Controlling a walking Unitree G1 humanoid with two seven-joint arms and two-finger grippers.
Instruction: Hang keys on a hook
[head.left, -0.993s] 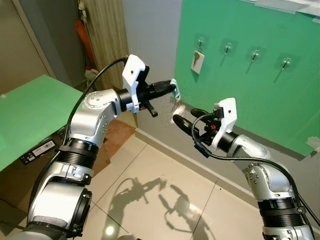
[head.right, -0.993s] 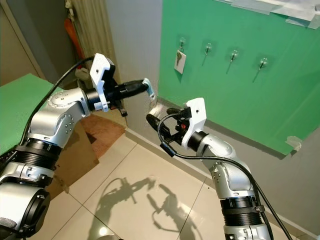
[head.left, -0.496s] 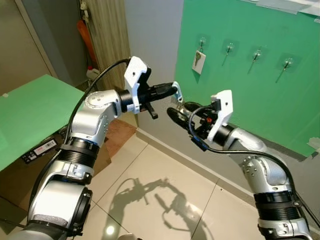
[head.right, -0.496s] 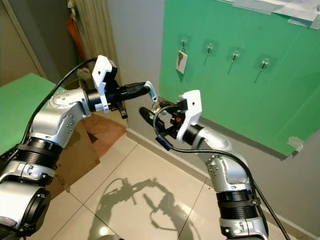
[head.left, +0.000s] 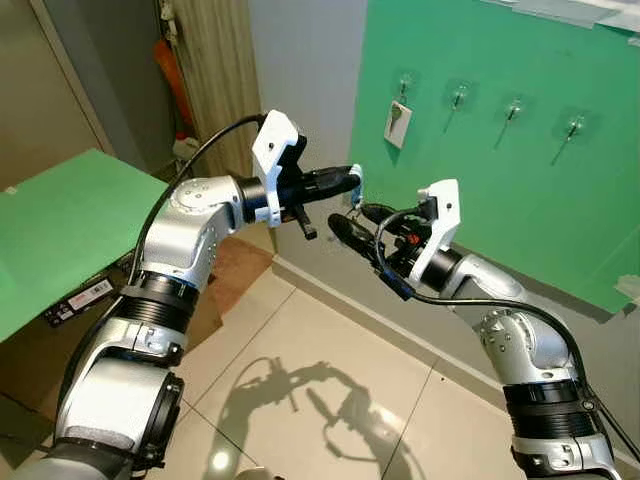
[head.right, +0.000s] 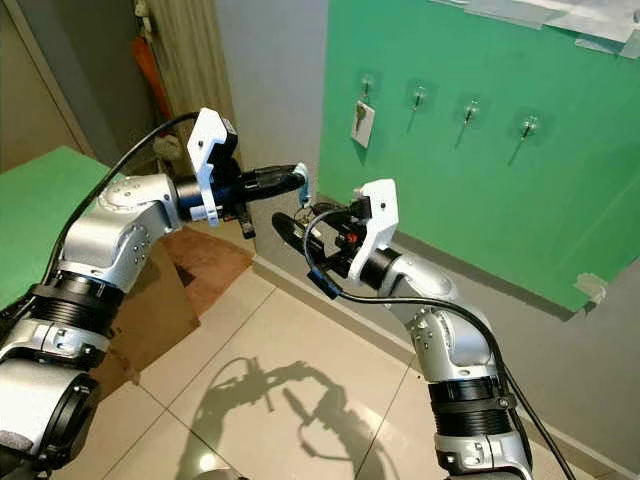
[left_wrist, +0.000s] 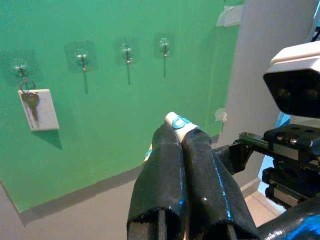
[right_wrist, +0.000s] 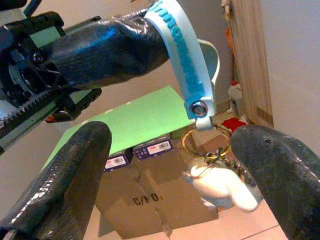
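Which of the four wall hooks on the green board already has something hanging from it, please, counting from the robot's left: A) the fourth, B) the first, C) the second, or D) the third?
B: the first hook carries a key with a white tag, while the other three hooks hang bare.

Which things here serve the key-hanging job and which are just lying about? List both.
Job:
left gripper, shut on keychain strap
key ring hanging between right gripper's open fingers
hooks on green board

Lying about:
hung key with tag
cardboard box
green table
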